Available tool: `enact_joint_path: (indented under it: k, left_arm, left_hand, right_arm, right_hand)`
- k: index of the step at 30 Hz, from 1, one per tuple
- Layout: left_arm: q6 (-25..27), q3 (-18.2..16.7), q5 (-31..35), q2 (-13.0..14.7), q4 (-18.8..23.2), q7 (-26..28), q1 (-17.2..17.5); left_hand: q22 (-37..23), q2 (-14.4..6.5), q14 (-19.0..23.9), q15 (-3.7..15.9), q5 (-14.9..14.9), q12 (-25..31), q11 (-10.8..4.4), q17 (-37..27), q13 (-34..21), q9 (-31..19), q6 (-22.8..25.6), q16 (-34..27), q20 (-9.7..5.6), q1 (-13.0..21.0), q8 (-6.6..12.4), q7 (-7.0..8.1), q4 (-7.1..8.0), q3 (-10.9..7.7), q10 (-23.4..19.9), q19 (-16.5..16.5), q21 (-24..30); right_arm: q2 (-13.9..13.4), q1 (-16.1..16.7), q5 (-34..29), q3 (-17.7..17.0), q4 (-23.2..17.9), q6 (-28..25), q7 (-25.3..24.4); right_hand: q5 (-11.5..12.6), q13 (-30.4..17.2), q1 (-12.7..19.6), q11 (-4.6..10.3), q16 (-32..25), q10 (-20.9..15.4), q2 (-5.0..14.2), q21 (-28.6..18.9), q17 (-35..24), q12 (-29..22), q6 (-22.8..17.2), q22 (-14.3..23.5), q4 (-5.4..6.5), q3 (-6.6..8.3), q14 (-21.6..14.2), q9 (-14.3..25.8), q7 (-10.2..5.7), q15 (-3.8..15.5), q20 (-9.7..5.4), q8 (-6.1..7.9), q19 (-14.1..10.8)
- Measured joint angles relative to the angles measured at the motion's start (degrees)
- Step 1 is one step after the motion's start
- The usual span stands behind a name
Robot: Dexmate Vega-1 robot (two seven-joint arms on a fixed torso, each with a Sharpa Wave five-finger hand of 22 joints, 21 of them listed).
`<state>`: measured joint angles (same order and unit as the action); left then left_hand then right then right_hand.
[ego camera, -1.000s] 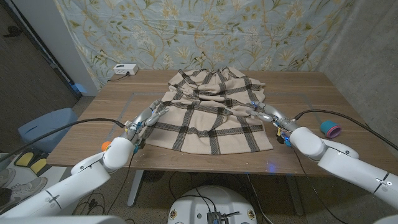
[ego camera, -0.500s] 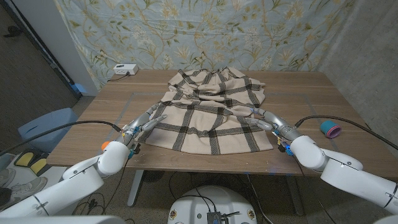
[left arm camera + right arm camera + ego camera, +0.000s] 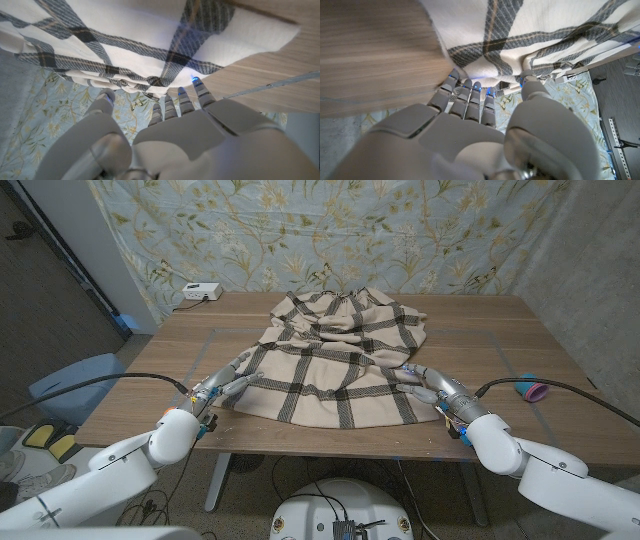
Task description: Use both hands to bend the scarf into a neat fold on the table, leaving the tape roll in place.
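- Scarf (image 3: 335, 360): plaid, spread over the desk (image 3: 150, 360) centre, bunched along its 12 o'clock edge, near half lying flat.
- Left hand (image 3: 222, 386): at the scarf's 8 o'clock corner. Fingers (image 3: 172, 107) extended, narrowly spaced, tips at the cloth's edge; whether they grip it, cannot tell.
- Right hand (image 3: 432, 383): at the scarf's 4 o'clock corner. Fingers (image 3: 470, 102) extended side by side, tips at the hem; actual grip cannot be told.
- Tape roll (image 3: 531, 389): on the desk at 3 o'clock, well apart from the scarf.
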<state>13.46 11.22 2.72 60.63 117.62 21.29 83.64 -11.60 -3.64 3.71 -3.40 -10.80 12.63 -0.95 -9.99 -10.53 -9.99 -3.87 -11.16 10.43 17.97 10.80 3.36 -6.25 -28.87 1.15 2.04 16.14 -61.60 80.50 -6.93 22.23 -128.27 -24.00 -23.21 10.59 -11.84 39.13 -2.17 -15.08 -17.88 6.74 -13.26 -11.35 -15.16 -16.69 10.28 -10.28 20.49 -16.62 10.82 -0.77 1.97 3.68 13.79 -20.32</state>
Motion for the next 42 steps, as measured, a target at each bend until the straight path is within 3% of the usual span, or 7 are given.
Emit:
enact_joint_path:
  k: [9, 13, 17, 24, 31, 37, 42]
  left_arm:
    - [1.1, -1.4, 0.7, 3.5, 1.8, -0.6, 1.4]
    - [5.2, -1.9, 3.0, 6.0, 3.2, -3.1, 2.0]
    - [7.9, -1.8, 4.7, 7.9, 4.4, -4.8, 2.0]
    - [13.7, 1.0, 8.9, 10.5, 6.7, -7.8, -0.1]
    - [19.2, 6.2, 14.0, 11.7, 8.3, -10.7, -4.2]
    - [24.1, 11.6, 20.5, 11.8, 9.0, -14.7, -8.6]
    - [26.6, 16.1, 24.8, 11.3, 9.0, -17.5, -12.1]
  left_hand:
    - [0.2, 1.9, 0.9, 0.89, -0.1, 0.0, -0.37, 0.0, 0.0, 0.0, 3.1, 0.0, -0.18, 3.5, 0.90, 0.84, -2.79, -0.09, -1.9, 1.9, 0.5]
    - [0.2, 2.9, 1.7, 1.75, -0.5, 0.4, -1.10, 0.0, 0.0, 0.0, 4.6, 0.0, -0.06, 5.8, 1.35, 1.75, -3.61, -0.19, -3.6, 2.8, 0.5]
    - [0.4, 3.9, 2.5, 1.97, -0.7, 0.4, -2.13, 0.0, 0.0, 0.0, 5.0, 0.0, -0.29, 7.4, 1.35, 2.17, -4.05, -0.21, -4.6, 3.2, 0.5]
    - [0.4, 4.3, 3.1, 2.48, -1.6, 0.4, -3.82, 0.0, 0.0, 0.0, 5.4, 0.0, -1.24, 12.2, 1.35, 2.55, -4.47, -0.63, -5.7, 4.4, 0.5]
    - [0.7, 1.9, 4.1, 3.54, -2.0, 0.4, -4.71, 0.0, 0.0, 0.0, 5.4, 0.0, -1.60, 21.3, 1.06, 2.55, -4.67, -3.89, -6.1, 6.2, 0.5]
    - [0.7, 0.9, 5.6, 5.29, -0.6, 0.0, -5.33, 0.1, 0.0, 0.0, 5.4, 0.0, -2.65, 29.0, 0.84, 2.55, -4.88, -5.59, -6.8, 8.2, 1.0]
    - [0.6, 1.1, 5.8, 5.65, 0.2, 0.0, -5.74, 0.1, 0.0, -0.3, 5.2, 0.0, -4.39, 32.7, 0.63, 2.78, -4.73, -5.87, -7.2, 10.0, 1.4]
  right_arm:
    - [-0.4, 0.8, -5.2, 0.5, -1.3, -5.6, -0.5]
    - [-1.7, 1.8, -7.4, 2.2, -4.1, -7.7, 0.0]
    - [-2.7, 2.0, -8.6, 2.8, -4.9, -8.8, 1.3]
    - [-4.6, 1.5, -10.3, 3.8, -6.2, -10.9, 4.2]
    - [-5.8, -1.9, -14.5, 7.6, -7.5, -16.1, 10.9]
    - [-5.9, -5.3, -18.0, 11.1, -8.0, -19.4, 16.0]
    - [-5.7, -7.8, -20.5, 13.4, -7.9, -21.3, 19.7]
  right_hand:
    - [0.4, -0.3, 4.4, 0.73, -0.4, -3.8, -2.43, -0.5, -0.5, -1.3, -5.3, 0.0, -0.45, 0.66, -3.6, 0.0, -0.60, 0.41, 0.40, 1.28, -2.2]
    - [0.4, -0.5, 7.2, 0.96, -0.9, -6.7, -3.24, -0.5, -0.6, -2.1, -9.1, 0.0, -0.43, 2.20, -6.0, 0.0, -0.75, 0.50, 0.32, 2.14, -3.3]
    - [0.9, -0.8, 10.1, 1.16, -0.7, -7.0, -3.90, -0.5, -0.9, -2.1, -9.7, 0.0, -0.65, 3.98, -6.4, 0.2, -1.00, 0.51, 0.32, 2.08, -3.3]
    - [3.8, -1.4, 13.9, 1.64, 1.3, -2.1, -5.30, 0.6, -1.8, -0.6, -5.8, 0.0, -0.18, 7.73, -2.2, 0.3, -2.02, 0.40, 0.44, -0.38, -2.0]
    - [5.3, -1.4, 14.8, 2.81, 3.3, 5.2, -6.85, 1.6, -2.6, 3.0, 2.0, 0.0, 0.53, 9.85, 4.1, 0.3, -3.68, 0.32, 0.82, -3.23, 0.9]
    - [5.3, -1.2, 14.3, 3.93, 3.7, 7.9, -7.81, 1.6, -2.6, 3.9, 3.9, 0.0, 0.51, 10.51, 6.0, 0.3, -4.35, 0.18, 0.83, -3.24, 1.5]
    - [5.3, -1.1, 15.2, 5.61, 3.7, 6.3, -7.62, 1.6, -2.6, 3.4, 2.5, 0.0, 0.27, 11.82, 6.1, 0.3, -5.28, 0.10, 0.83, -2.42, 1.5]
